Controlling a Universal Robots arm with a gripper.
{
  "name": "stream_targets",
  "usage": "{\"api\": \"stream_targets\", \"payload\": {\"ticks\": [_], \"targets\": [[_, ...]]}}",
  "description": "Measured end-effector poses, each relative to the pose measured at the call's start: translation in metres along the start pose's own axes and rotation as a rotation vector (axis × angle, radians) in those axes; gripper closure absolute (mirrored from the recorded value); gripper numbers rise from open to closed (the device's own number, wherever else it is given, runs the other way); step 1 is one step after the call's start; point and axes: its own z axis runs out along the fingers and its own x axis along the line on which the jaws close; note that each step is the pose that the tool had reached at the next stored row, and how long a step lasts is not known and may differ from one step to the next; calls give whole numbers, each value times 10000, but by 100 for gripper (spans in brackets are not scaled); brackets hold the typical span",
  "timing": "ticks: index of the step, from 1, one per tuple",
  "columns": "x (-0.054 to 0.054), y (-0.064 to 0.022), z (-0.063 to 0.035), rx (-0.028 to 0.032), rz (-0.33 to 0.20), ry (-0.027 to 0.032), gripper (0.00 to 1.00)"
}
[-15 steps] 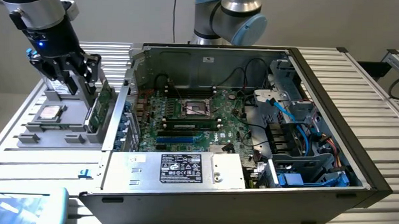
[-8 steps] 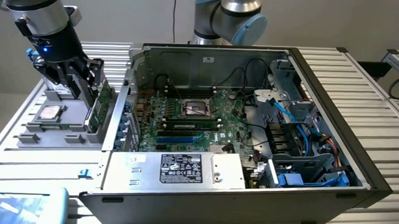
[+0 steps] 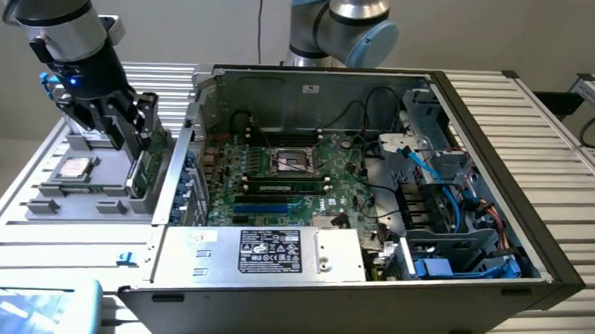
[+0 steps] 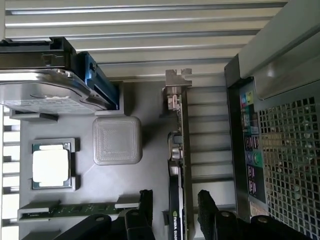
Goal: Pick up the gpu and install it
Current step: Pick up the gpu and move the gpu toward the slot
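Gripper (image 3: 128, 135) hanging over grey tray (image 3: 39, 202) at exterior view's left, jaws parted, straddling gpu (image 3: 151, 165), which is standing on edge in its slot; fingers (image 4: 146, 200) showing gaps either side, gripping nothing. Judging: centring on card is paying off; closing squarely, lifting straight still to come. Open case (image 3: 476, 143) sitting rightward on slatted table (image 3: 556, 131), crowding the tray

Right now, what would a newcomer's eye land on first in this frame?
The open computer case sits in the middle of the exterior view, its green motherboard laid bare. At the exterior view's left, the gripper hangs over a grey parts tray, its open fingers straddling the gpu, which stands on edge.
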Motion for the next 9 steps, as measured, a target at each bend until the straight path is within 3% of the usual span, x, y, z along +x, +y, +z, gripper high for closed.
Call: {"api": "stream_targets", "payload": {"ticks": [3,6,9], "targets": [[7,-8,35,-83,-1,-44,50],[9,-39,76,-99,-7,-108,50],[11,-50,129,-112,-6,-121,50]]}}
